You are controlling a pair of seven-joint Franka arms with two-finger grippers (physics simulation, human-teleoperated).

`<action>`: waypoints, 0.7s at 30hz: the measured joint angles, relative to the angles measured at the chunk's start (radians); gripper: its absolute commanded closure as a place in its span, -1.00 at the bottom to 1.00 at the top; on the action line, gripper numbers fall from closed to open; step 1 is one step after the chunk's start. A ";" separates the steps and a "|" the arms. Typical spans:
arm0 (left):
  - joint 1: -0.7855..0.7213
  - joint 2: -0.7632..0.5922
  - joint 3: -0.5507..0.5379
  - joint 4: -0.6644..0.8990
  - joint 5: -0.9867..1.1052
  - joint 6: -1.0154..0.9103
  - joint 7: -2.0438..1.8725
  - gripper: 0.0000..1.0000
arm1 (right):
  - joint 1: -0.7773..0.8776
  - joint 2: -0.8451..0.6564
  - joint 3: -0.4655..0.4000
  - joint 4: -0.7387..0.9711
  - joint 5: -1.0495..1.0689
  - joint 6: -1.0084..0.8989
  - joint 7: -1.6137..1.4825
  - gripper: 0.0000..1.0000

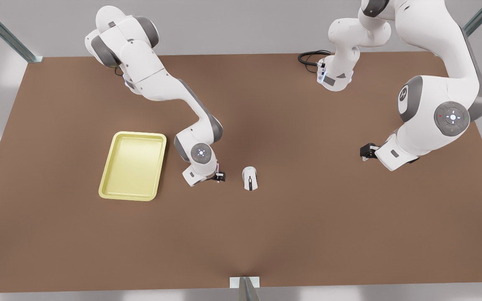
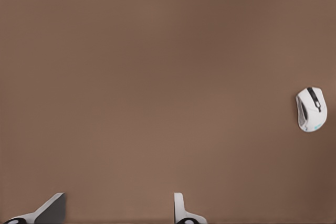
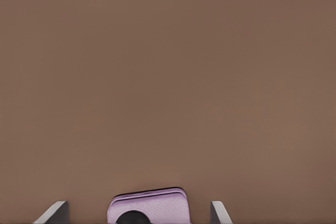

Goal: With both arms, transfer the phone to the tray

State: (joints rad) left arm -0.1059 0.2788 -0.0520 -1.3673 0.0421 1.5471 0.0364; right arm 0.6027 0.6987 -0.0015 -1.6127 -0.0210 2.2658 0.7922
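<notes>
The pale pink phone (image 3: 148, 206) lies on the brown table between the spread fingers of my right gripper (image 3: 138, 204), with a gap on each side and a black circle showing on its face. In the front view that gripper (image 1: 219, 177) hangs low over the table, open, between the pale yellow tray (image 1: 132, 167) and a white mouse (image 1: 249, 178). My left gripper (image 1: 366, 151) waits higher up at the front view's right, open and holding nothing (image 2: 119, 199).
The white mouse (image 2: 310, 109) with a black stripe lies just right of the right gripper in the front view. A black cable (image 1: 310, 56) coils by the far arm base. A metal post (image 1: 245, 288) stands at the near table edge.
</notes>
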 measured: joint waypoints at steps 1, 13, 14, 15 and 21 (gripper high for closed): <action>0.000 0.001 0.000 0.000 0.000 0.000 0.005 -1.00 | 0.001 0.000 0.000 -0.007 -0.001 0.002 0.001 -1.00; -0.003 0.003 0.000 0.000 0.000 -0.004 0.046 -1.00 | 0.021 -0.004 0.024 -0.097 -0.020 0.079 -0.013 -1.00; -0.003 0.003 0.000 0.000 0.000 -0.004 0.048 -1.00 | 0.021 -0.002 0.028 -0.098 -0.021 0.083 -0.013 -1.00; -0.004 0.004 0.000 0.000 0.000 -0.004 0.051 -1.00 | 0.018 0.002 0.029 -0.098 -0.021 0.087 -0.014 -1.00; -0.005 0.012 0.000 0.000 0.000 -0.004 0.061 -1.00 | 0.009 0.017 0.031 -0.113 -0.021 0.114 -0.019 -1.00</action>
State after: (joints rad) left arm -0.1105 0.2913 -0.0520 -1.3673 0.0420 1.5433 0.0977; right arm 0.6113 0.7153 0.0292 -1.7254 -0.0422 2.3802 0.7735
